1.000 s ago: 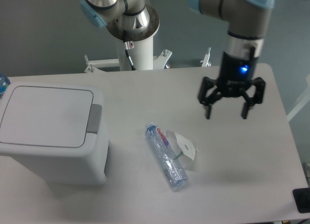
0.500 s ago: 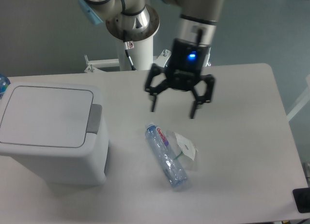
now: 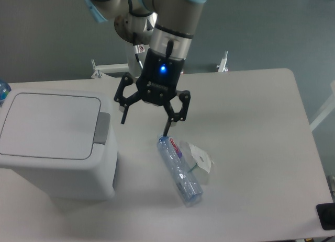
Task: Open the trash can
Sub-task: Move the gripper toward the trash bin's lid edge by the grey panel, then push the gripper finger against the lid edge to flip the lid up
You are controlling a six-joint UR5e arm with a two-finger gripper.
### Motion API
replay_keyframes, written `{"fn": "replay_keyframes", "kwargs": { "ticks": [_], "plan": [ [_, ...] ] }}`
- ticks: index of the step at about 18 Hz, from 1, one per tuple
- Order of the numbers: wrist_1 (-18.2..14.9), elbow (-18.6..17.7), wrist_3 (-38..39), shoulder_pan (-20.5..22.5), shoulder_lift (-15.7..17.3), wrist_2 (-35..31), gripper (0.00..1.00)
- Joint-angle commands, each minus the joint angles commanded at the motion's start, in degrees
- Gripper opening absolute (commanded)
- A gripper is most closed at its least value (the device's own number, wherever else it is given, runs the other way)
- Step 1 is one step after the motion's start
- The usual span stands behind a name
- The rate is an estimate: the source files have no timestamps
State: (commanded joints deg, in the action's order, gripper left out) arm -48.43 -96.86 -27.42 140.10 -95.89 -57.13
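Observation:
The trash can (image 3: 52,142) is a big white bin at the left of the table, its flat lid down. A grey push tab (image 3: 102,129) sits on the lid's right edge. My gripper (image 3: 145,124) hangs open just right of the tab, above the table, with nothing between its fingers. Its left fingertip (image 3: 123,118) is a short way from the bin's right side and does not touch it.
A clear plastic bottle (image 3: 179,170) lies on the table below the gripper's right finger, with a crumpled white wrapper (image 3: 200,160) beside it. The arm's base post (image 3: 148,54) stands behind the table's far edge. A dark object (image 3: 327,216) sits at the right bottom corner.
The arm has swung left across the table, from the right side to just beside the trash can. The gripper stayed open throughout. Bin, bottle and wrapper have not moved.

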Motion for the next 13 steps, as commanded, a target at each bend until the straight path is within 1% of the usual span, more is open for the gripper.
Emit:
{"fn": "replay_keyframes", "kwargs": {
  "ticks": [8, 13],
  "plan": [
    [0.35, -0.26, 0.00, -1.14, -1.23, -0.26, 1.00],
    [0.35, -0.44, 0.09, -1.32, -1.41, -0.26, 1.00]
  ]
}}
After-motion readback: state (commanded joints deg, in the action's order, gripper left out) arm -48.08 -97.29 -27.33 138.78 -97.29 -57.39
